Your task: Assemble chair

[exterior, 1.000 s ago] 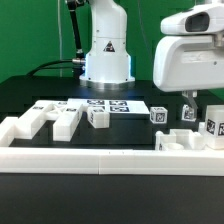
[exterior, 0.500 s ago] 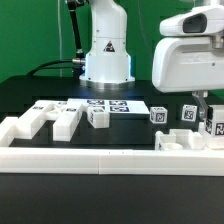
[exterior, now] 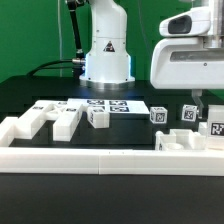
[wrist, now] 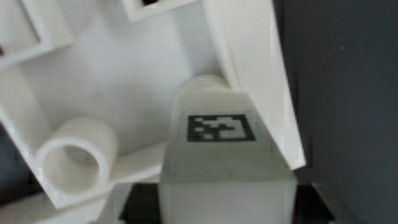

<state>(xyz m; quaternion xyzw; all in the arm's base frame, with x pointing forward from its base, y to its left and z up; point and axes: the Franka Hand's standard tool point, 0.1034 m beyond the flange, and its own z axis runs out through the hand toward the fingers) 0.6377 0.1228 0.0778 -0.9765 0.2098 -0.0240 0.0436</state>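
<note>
Several white chair parts with square tags lie on the black table. At the exterior view's right, my gripper (exterior: 205, 108) is shut on one upright tagged chair part (exterior: 213, 127). The wrist view shows that part (wrist: 219, 130) between the dark fingers (wrist: 139, 205), its tag facing the camera. Under it lies a larger white part (wrist: 107, 90) with a round socket (wrist: 79, 160). Two small tagged pieces (exterior: 159, 115) (exterior: 189, 113) stand close by, and a flat white part (exterior: 182, 141) lies just in front.
The marker board (exterior: 110, 105) lies in front of the robot base (exterior: 107, 55). Three chunky white parts (exterior: 30, 125) (exterior: 65, 122) (exterior: 97, 117) sit at the exterior view's left. A low white border wall (exterior: 100, 158) runs along the front.
The gripper's fingers have gone from open to shut on the tagged chair part at the exterior view's right. The other parts have not moved.
</note>
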